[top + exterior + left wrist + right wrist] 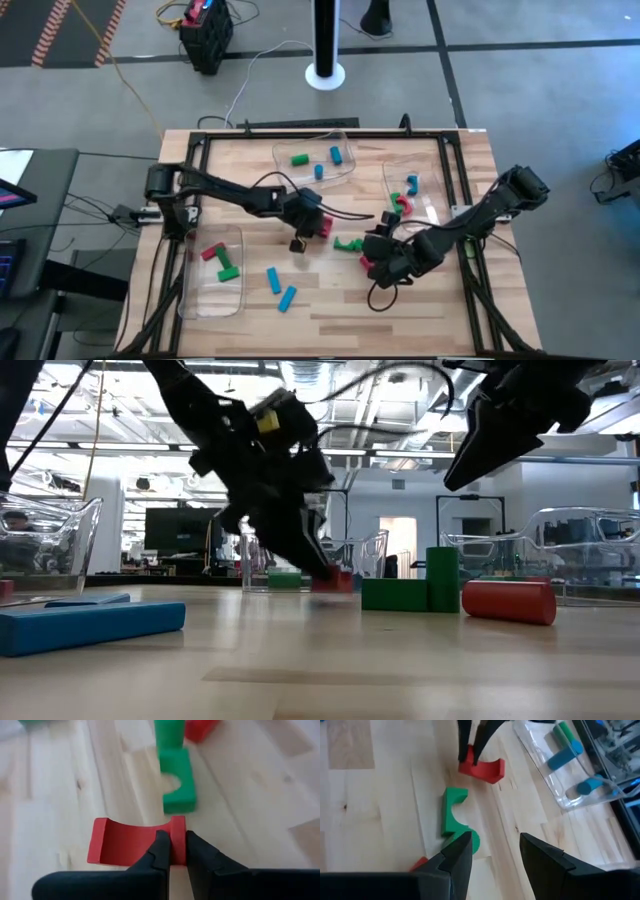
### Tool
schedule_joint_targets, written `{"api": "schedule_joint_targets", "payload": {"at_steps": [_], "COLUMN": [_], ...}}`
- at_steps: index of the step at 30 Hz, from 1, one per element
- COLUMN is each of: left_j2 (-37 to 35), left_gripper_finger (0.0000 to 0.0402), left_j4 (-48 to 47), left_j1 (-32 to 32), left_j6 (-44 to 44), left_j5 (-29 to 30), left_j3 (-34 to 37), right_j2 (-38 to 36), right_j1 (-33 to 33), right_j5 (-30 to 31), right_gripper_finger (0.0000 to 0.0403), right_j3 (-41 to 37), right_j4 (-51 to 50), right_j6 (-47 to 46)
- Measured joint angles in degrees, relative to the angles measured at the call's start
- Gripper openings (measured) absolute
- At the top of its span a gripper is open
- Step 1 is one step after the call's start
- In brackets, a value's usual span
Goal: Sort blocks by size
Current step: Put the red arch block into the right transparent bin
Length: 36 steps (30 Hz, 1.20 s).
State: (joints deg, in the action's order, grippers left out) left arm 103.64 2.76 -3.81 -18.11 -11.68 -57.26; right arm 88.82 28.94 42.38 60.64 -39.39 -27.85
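Both dark arms reached in over the middle of the wooden table [330, 310], the left arm stretched from its mount at the left edge toward the centre, the right arm folded in from the right edge. The left gripper [173, 851] was angled down to the boards with its fingers pinched together on one end wall of a red arch block [131, 842], which was held just above the table. The right gripper [492, 854] hung above the surface near the table's centre, its fingers apart and nothing between them. Beyond the table lay a grey floor with cables, and the low view looked into a bright open room with ceiling lights. Three clear trays sat on the table: one at the left [213, 300] with red and green blocks, one at the far edge [345, 172] with green and blue blocks, one at the right [430, 205] with several more. A green arch block [451, 812] lay just beside the red one, between the two grippers, with a green cylinder [472, 842] at its end. Two blue blocks [280, 288] lay on the bare boards near the left tray.
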Motion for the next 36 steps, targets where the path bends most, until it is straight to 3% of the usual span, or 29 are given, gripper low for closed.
{"api": "schedule_joint_targets", "payload": {"at_steps": [12,23,31,36], "left_j2": [-15.09,-23.42,-23.05,-23.04], "left_gripper_finger": [0.0032,0.0033,0.0033,0.0033], "left_j4": [-1.88,4.42,4.20,4.57], "left_j1": [-0.84,-3.04,-3.35,-3.37], "left_j6": [4.22,12.22,13.25,13.25], "left_j5": [-8.43,-19.48,-21.05,-21.05], "left_j3": [-0.30,-0.32,-0.32,-0.32], "right_j2": [0.00,0.00,0.00,0.00], "right_j1": [1.89,2.57,2.02,1.80], "right_j5": [6.86,23.95,23.52,17.43], "right_gripper_finger": [0.0195,0.0195,0.0195,0.0195], "right_j3": [0.02,0.04,0.04,0.04], "right_j4": [9.76,29.55,46.63,51.12], "right_j6": [12.57,41.50,61.16,65.45]}}
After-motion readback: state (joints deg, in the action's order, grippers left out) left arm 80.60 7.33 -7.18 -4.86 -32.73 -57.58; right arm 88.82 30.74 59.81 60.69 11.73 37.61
